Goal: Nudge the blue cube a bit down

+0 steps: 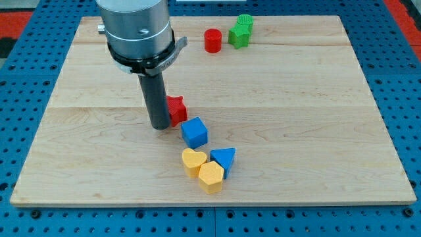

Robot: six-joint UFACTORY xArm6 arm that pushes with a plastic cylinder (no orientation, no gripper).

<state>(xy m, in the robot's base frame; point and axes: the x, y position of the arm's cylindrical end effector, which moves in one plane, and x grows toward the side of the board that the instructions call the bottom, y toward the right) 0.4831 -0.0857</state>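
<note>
The blue cube sits near the middle of the wooden board. My tip rests on the board just left of and slightly above the cube, a small gap apart. A red star block is right beside the rod, on its right, above the blue cube. Below the cube lie a yellow heart block, a yellow hexagonal block and a blue triangular block, bunched together.
A red cylinder and a green star-like block stand near the view's top. The arm's grey body hangs over the upper left of the board. A blue pegboard surrounds the board.
</note>
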